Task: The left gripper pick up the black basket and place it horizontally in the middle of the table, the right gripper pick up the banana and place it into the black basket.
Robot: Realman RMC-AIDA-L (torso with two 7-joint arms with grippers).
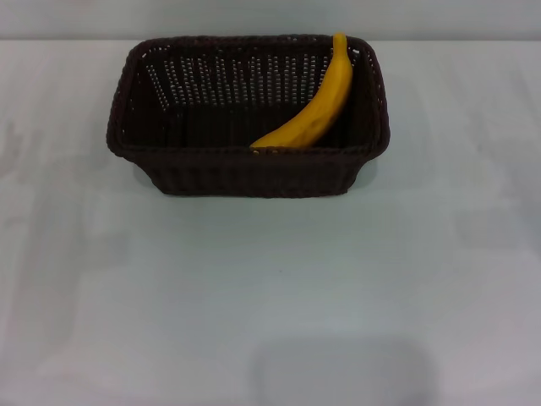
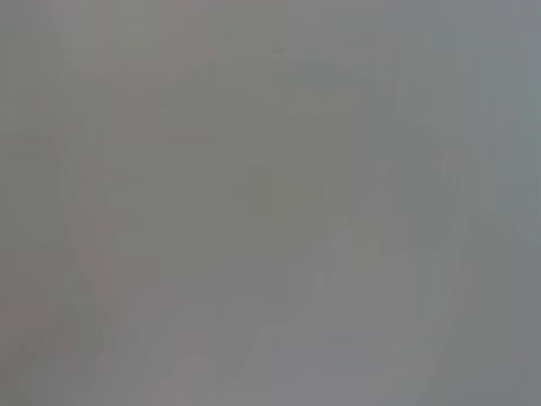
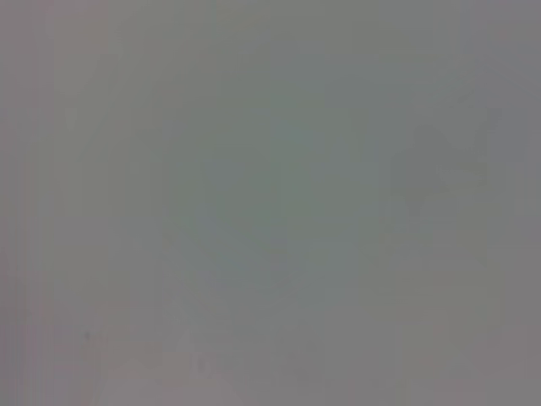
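Note:
The black basket [image 1: 245, 173] stands with its long side across the white table [image 1: 270, 288], at the middle towards the far edge. The banana [image 1: 317, 114] lies inside it at the right, slanted, its upper end resting on the far rim and its lower end against the near wall. Neither the left gripper nor the right gripper shows in the head view. Both wrist views show only a plain grey surface, with no fingers and no object in them.
The table's far edge [image 1: 270, 38] runs just behind the basket. A soft grey shadow [image 1: 342, 372] lies on the tabletop near the front edge.

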